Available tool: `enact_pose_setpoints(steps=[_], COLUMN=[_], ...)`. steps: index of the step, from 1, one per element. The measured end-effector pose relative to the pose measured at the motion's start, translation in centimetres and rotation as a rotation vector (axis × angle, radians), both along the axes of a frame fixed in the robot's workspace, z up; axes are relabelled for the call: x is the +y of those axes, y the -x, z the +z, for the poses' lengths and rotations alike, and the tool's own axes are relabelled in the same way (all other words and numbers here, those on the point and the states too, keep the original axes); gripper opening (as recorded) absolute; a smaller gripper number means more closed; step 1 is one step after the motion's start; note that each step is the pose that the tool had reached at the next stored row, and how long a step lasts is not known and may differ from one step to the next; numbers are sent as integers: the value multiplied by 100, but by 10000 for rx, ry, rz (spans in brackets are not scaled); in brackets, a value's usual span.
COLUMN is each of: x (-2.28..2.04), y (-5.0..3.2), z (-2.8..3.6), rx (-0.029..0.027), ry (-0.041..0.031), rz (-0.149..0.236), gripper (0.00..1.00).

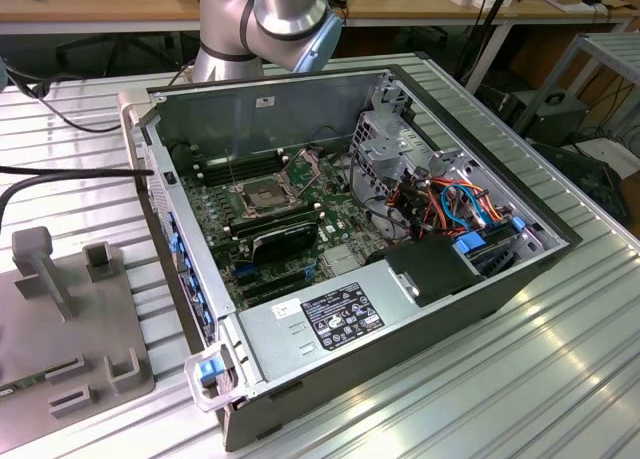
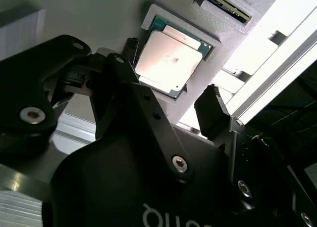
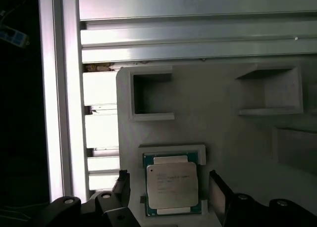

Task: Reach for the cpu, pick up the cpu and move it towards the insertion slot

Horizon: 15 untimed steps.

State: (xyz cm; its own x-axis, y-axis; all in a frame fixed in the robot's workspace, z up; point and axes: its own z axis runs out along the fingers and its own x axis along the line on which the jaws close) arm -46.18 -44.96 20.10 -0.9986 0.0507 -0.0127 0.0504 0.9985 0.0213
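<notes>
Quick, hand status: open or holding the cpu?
Hand: open, holding nothing; its fingers straddle the cpu, which lies in its grey holder.

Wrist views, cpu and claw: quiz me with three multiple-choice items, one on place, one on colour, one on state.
1. Where does the cpu lie?
A. In the motherboard socket
B. In a recess of the grey holder
C. On the black card
2. What colour is its face?
A. Pale silver-beige
B. Red
C. Black
3. How is the claw?
A. Shut on the cpu, lifted
B. Shut on a cable
C. Open, astride the cpu
Answers: 1 B, both wrist views show it framed by the grey recess; 2 A, its face is pale metal; 3 C, a gap shows between each finger and the chip.
</notes>
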Motion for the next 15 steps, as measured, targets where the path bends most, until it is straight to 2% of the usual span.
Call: enact_pose_setpoints(steps=[4,7,15], x=[0,0,-1], y=[-4,-7,-8], z=[-95,-128,-141], rx=[0,0,0], ry=[1,3,2], rz=[0,0,0], gripper=[74,74,74])
